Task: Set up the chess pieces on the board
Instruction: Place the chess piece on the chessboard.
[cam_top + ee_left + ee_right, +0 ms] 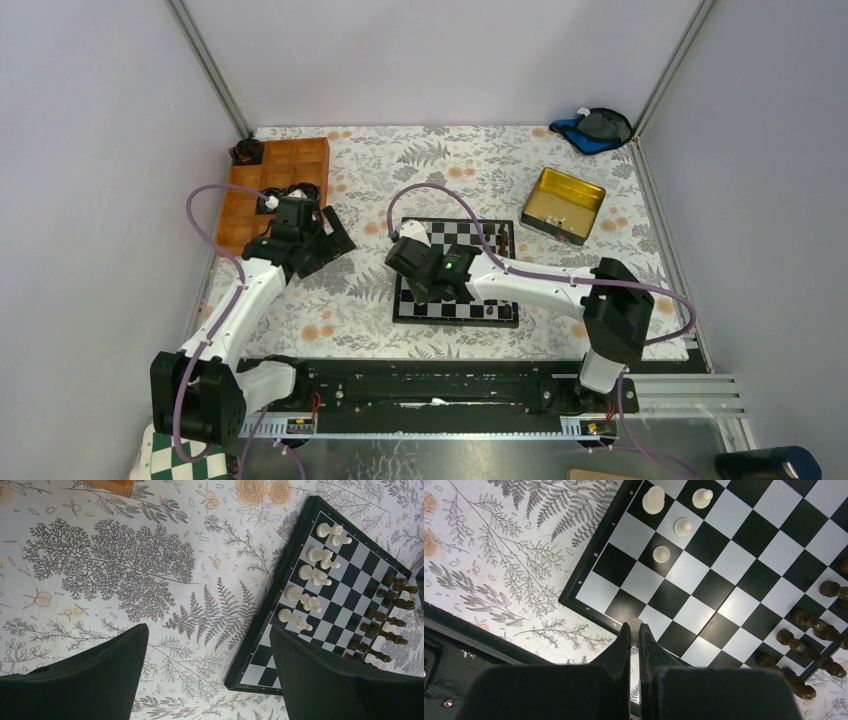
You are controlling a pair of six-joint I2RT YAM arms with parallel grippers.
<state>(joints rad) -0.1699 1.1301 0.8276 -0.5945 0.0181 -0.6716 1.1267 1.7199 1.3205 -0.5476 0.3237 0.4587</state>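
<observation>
Rt pincer [634, 629] pinching white piece [636, 623], tin [550, 231] by board [460, 311], tray [285, 160] left

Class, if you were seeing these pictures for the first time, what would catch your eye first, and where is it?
Most striking is the black-framed board mid-table, cream chess pieces lined along one side and dark pieces along the other. The right gripper has its fingers shut on one cream piece at the board's edge, while the left gripper hangs open over the floral cloth.
</observation>
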